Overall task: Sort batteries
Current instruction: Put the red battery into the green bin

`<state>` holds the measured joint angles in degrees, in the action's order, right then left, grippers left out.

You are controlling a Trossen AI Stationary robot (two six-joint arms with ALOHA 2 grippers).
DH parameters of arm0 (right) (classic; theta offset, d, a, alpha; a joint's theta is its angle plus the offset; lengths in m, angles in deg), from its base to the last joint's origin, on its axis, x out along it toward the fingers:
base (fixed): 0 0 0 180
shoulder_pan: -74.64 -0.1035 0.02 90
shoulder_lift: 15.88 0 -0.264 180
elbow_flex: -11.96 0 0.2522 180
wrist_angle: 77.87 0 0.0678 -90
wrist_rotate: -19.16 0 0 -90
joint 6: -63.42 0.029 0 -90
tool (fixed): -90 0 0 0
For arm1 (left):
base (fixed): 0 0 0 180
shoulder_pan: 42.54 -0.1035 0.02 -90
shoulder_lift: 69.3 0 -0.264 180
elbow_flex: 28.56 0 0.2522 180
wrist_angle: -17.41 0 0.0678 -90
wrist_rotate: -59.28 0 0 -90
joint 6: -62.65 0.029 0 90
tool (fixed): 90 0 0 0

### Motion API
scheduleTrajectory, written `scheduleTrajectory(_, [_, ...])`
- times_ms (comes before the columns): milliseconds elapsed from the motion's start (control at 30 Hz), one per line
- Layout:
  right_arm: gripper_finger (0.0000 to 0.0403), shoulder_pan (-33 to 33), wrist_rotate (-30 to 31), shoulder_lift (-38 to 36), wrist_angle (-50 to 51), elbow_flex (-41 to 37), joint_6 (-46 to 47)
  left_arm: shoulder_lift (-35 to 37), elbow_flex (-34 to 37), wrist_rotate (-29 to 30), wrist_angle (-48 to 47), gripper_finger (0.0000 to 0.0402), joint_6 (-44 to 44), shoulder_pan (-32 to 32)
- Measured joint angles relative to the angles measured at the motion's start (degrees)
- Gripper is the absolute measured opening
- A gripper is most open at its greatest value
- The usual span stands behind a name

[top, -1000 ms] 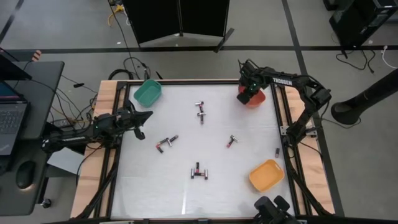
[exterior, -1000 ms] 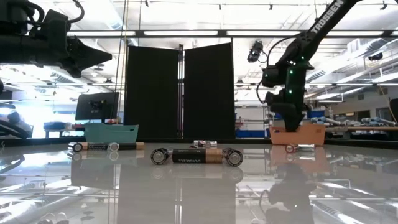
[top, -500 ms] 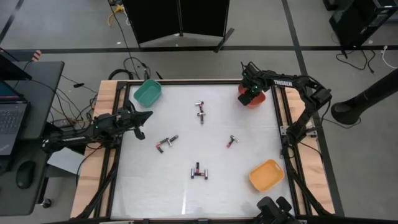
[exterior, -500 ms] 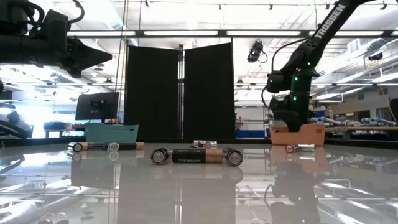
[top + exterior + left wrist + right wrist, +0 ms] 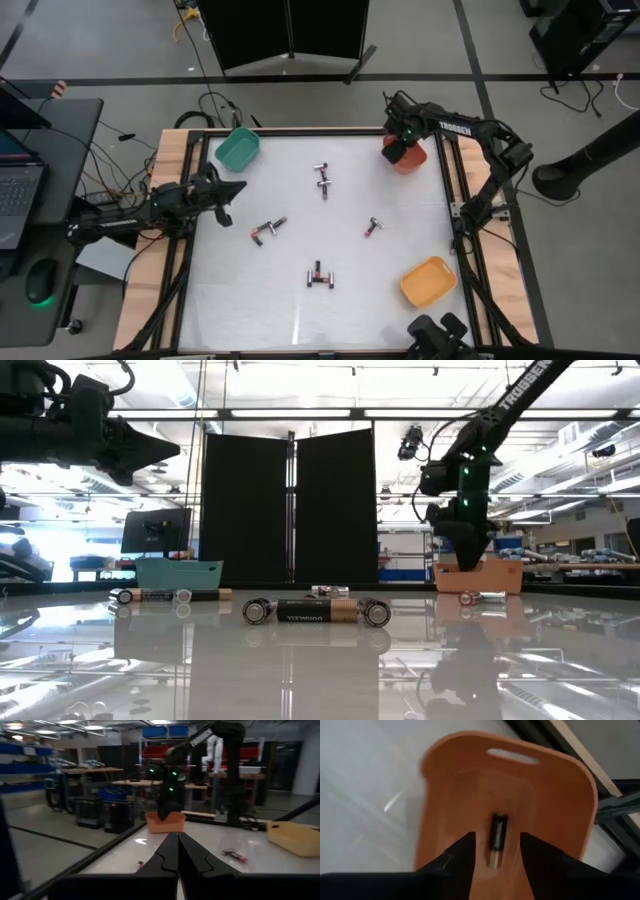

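The right gripper [image 5: 403, 141] is hanging over the red-orange bin [image 5: 411, 160] at the far right corner of the table, its two fingers [image 5: 457, 856] standing apart with nothing between them. Seen past those fingers in the right wrist view, one dark battery [image 5: 496, 836] is lying on the floor of that bin [image 5: 550, 815], free of the gripper. In the low view the same gripper [image 5: 466, 548] is sitting just above the bin's rim [image 5: 500, 575].

The left gripper [image 5: 232, 190] is waiting over the left edge of the table, near the green bin [image 5: 238, 149], with its fingers [image 5: 167, 855] pressed together and holding nothing.

The other batteries are lying loose on the white table [image 5: 300, 320]: a group [image 5: 322, 179] toward the far middle, a group [image 5: 268, 229] left of centre, one [image 5: 373, 227] right of centre, and a cluster [image 5: 319, 274] nearer the front. The yellow-orange bin [image 5: 429, 281] is sitting at the near right corner. In the low view a large black-and-copper battery [image 5: 306, 611] is lying closest to the camera, with smaller ones beside it.
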<state>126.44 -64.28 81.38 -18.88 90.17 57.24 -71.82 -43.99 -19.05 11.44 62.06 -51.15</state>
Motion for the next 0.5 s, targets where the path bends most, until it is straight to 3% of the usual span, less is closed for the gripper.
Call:
scheduleTrajectory(100, [0.014, -2.74, 1.04, -1.83, 2.1, 1.33, -1.56, -1.42, 0.0, -1.95, 0.03, 0.0006, -0.71, 0.01])
scheduleTrajectory(333, [0.0014, -10.82, 2.63, -12.41, 5.93, 1.49, -1.45, -8.49, -0.01, -2.65, 0.61, 0.0006, -2.76, 0.01])
scheduleTrajectory(500, [0.0026, -18.26, 2.63, -20.98, 5.79, -2.0, 2.83, -15.12, -2.76, -6.17, -0.06, 0.0006, -4.56, 0.01])
